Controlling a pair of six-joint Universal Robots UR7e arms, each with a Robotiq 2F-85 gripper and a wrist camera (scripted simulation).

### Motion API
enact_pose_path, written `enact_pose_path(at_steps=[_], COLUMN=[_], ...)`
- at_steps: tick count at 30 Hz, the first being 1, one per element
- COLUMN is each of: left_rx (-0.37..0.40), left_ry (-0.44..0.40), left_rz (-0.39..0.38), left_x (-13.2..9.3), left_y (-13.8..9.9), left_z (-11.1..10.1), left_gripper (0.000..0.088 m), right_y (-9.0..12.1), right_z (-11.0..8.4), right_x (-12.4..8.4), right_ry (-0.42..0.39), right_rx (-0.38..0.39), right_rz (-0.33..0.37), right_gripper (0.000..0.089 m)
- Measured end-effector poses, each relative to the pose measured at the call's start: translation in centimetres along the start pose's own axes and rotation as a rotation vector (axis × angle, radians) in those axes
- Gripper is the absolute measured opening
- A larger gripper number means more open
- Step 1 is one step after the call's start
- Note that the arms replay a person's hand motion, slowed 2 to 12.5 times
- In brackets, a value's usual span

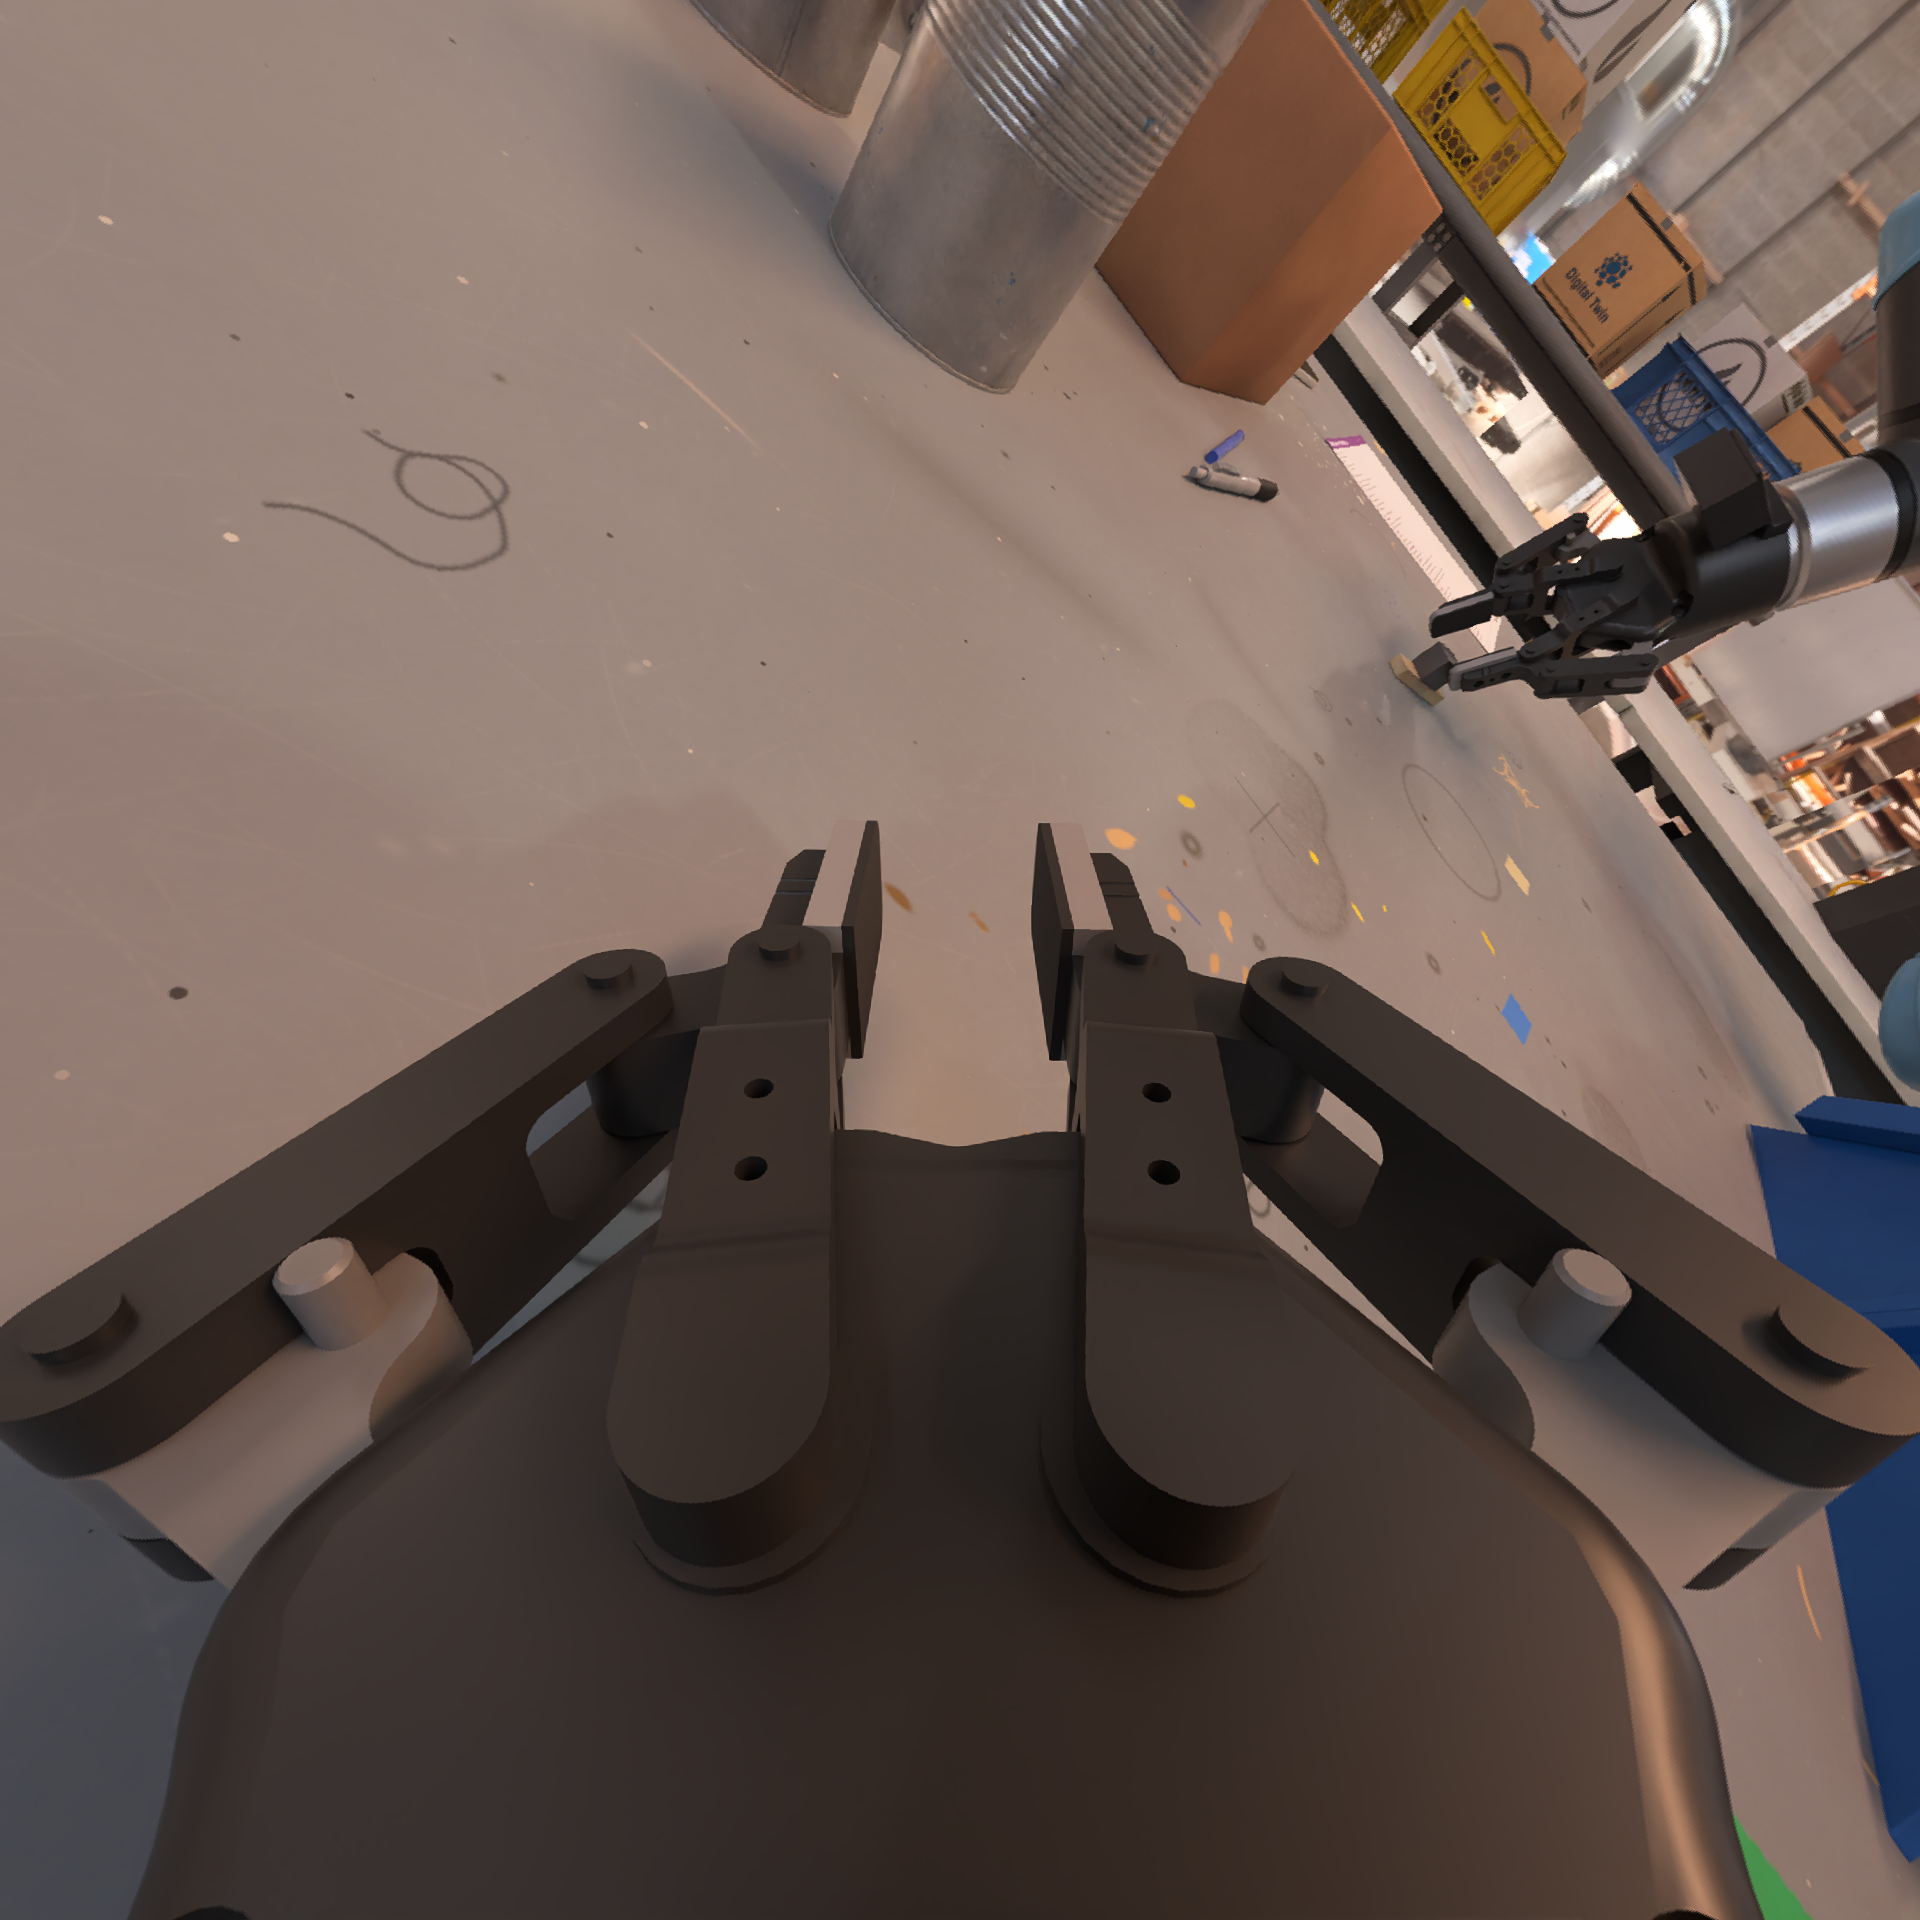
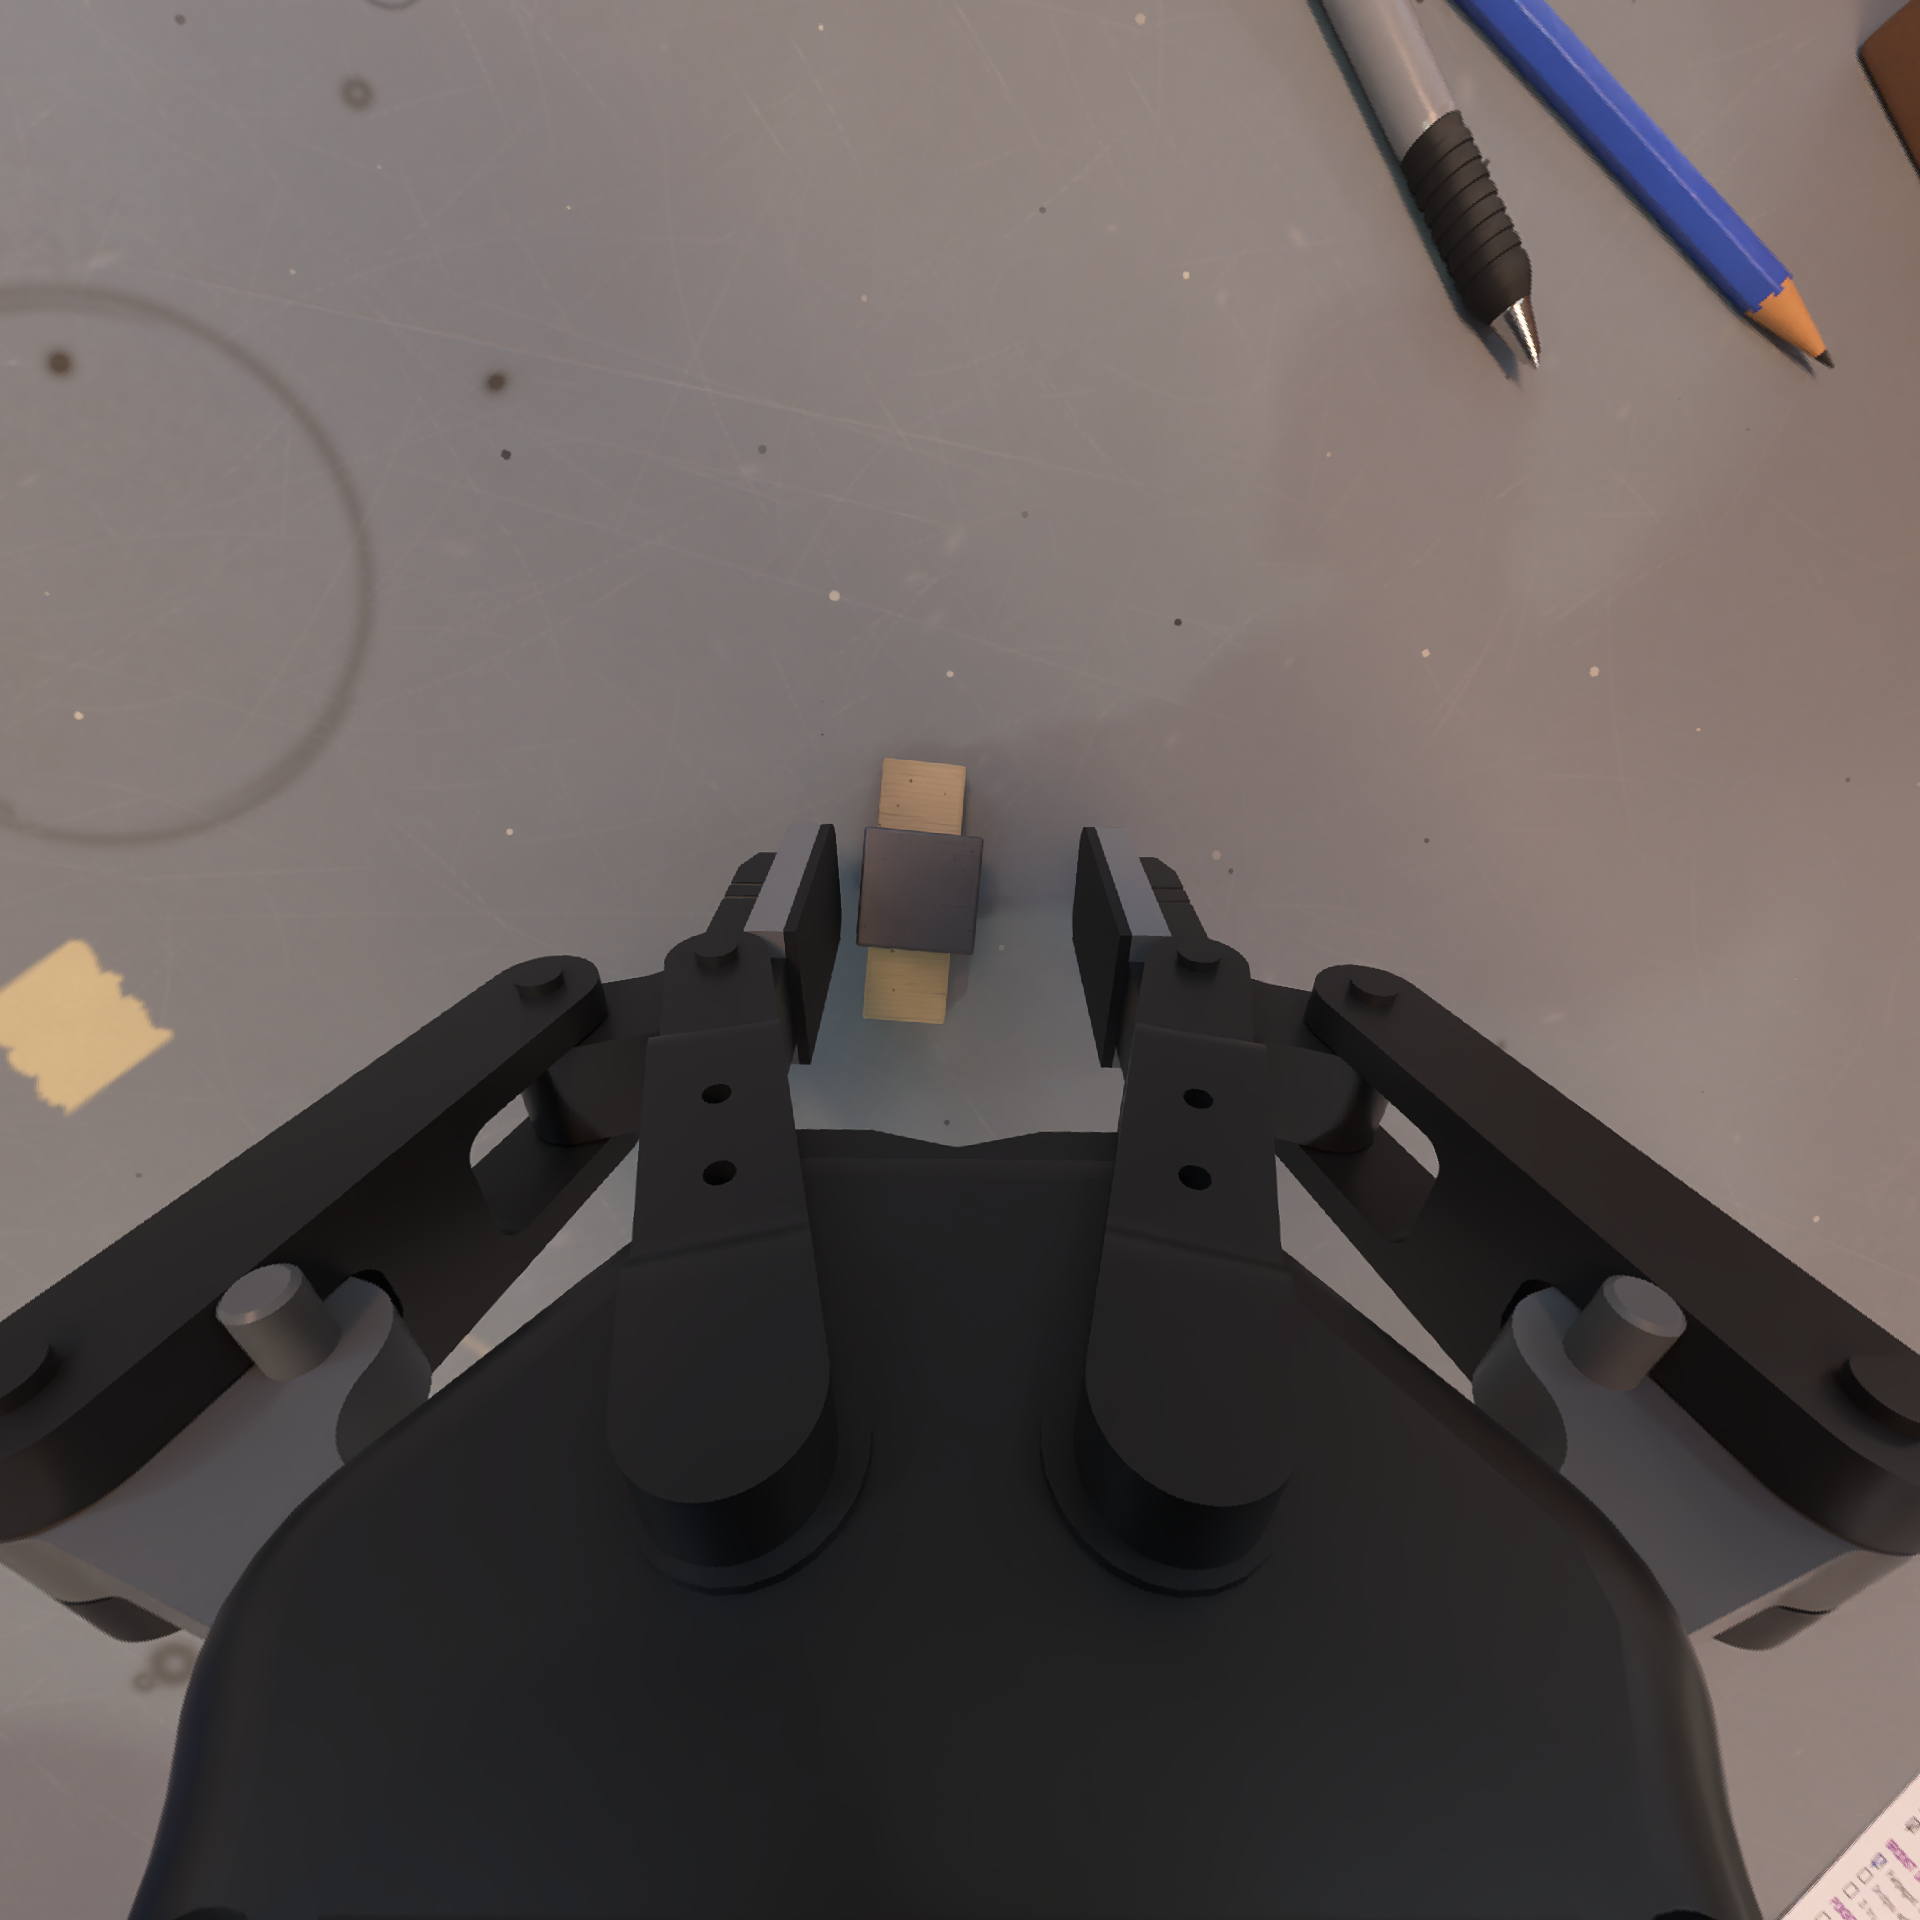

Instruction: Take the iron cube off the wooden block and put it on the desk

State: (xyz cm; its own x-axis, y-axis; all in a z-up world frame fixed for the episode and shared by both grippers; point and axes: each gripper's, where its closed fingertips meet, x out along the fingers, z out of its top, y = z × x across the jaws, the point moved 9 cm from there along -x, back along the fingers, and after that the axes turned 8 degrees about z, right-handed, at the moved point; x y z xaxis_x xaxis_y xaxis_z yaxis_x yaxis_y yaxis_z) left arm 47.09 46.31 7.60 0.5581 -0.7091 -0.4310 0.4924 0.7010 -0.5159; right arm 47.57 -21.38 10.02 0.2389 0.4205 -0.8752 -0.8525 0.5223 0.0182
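In the right wrist view a dark grey iron cube [image 2: 920, 889] sits on a pale wooden block [image 2: 914, 894] that lies flat on the grey desk [image 2: 935, 468]. My right gripper [image 2: 956, 914] is open and straddles the cube; the left pad is close beside it, the right pad stands well apart. In the left wrist view the right gripper [image 1: 1455, 649] shows far off at the right, low over the cube [image 1: 1436, 659] and the block [image 1: 1415, 677]. My left gripper [image 1: 956, 914] is open and empty above the desk [image 1: 623, 675].
A grey pen [image 2: 1455, 177] and a blue pencil [image 2: 1642, 177] lie at the far right. Metal cans [image 1: 997, 187] and a brown box [image 1: 1278, 218] stand at the back. A blue object [image 1: 1860, 1351] sits at the right. A printed sheet [image 2: 1870, 1860] lies near the corner.
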Motion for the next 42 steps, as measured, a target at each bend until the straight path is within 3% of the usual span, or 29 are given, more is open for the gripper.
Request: enact_pose_path(at_steps=[19, 42], left_rx=[0.001, 0.005], left_ry=[-0.006, -0.013], left_rz=[0.0, -0.003], left_x=[-0.1, -0.2], left_y=[0.0, -0.1], left_z=[0.0, 0.0], left_gripper=[0.0267, 0.0267], right_y=[0.6, 1.3], right_z=[0.2, 0.1], right_x=[0.2, 0.5], right_ry=[0.025, 0.055], right_rx=[0.001, -0.009], right_rz=[-0.053, -0.058], right_gripper=[0.0444, 0.0444])
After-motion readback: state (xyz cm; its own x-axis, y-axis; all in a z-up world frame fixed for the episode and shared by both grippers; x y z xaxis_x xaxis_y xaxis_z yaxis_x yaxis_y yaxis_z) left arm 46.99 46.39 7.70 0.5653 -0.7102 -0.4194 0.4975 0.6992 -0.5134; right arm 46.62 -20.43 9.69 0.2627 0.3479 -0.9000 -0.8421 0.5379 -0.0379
